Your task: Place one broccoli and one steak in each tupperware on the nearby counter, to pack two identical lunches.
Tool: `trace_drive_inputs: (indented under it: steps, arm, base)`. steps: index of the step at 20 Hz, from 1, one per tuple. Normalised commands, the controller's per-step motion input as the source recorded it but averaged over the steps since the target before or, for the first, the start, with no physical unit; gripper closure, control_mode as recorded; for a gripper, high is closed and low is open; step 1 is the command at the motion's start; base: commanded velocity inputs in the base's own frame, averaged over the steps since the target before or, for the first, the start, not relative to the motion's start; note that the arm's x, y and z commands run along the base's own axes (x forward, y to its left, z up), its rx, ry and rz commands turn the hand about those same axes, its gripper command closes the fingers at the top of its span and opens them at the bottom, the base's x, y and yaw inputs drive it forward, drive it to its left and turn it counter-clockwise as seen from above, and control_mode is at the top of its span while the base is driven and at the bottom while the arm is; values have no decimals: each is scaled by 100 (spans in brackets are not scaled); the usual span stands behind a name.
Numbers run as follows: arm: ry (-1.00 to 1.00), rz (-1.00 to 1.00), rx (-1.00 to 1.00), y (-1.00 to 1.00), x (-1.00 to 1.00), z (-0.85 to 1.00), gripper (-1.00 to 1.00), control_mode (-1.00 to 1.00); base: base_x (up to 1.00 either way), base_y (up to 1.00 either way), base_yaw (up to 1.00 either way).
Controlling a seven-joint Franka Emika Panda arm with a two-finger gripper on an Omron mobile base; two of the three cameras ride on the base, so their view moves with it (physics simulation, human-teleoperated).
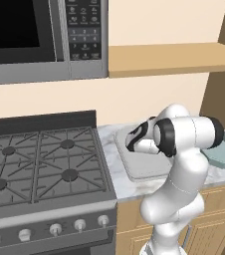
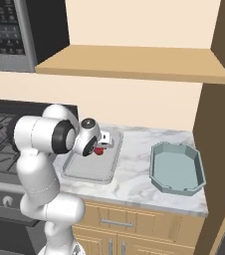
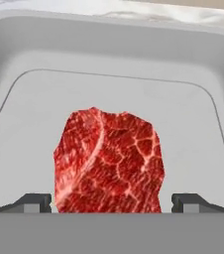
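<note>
A red marbled steak point(image 3: 109, 163) lies flat on the floor of the pale grey tupperware point(image 3: 109, 84). My gripper point(image 3: 111, 202) hangs low over it, open, with one fingertip on each side of the meat and a gap on the right. From the right base view the gripper point(image 2: 103, 142) is over the grey tray point(image 2: 84, 169), and a red bit of steak point(image 2: 99, 151) shows under it. The teal tupperware point(image 2: 176, 169) stands empty further right on the marbled counter point(image 2: 134, 174). The broccoli is out of view.
A gas stove point(image 1: 40, 159) adjoins the counter on the left, with a microwave point(image 1: 40, 40) above it. A wooden shelf point(image 2: 134, 62) hangs over the counter, and a dark wooden wall point(image 2: 219, 124) closes the right end. My own arm point(image 1: 184, 149) covers part of the grey tray point(image 1: 139, 172).
</note>
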Motion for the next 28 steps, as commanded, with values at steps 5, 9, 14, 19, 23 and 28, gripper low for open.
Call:
trace_drive_inputs:
  steps: [5,9,14,19,23,28]
  arm:
    - [3,0,0,0,-2,45,-100,-100]
    - [3,0,0,0,-6,84,-100,-100]
    - [2,0,0,0,-46,65,-100,-100]
    - [-1,0,0,0,-86,37,-100,-100]
    - [-10,0,0,0,-99,3,-100,-100]
    - [-16,0,0,0,-94,29,-100,-100]
  base:
    - [0,0,0]
    - [0,0,0]
    - [0,0,0]
    - [0,0,0]
    - [0,0,0]
    - [0,0,0]
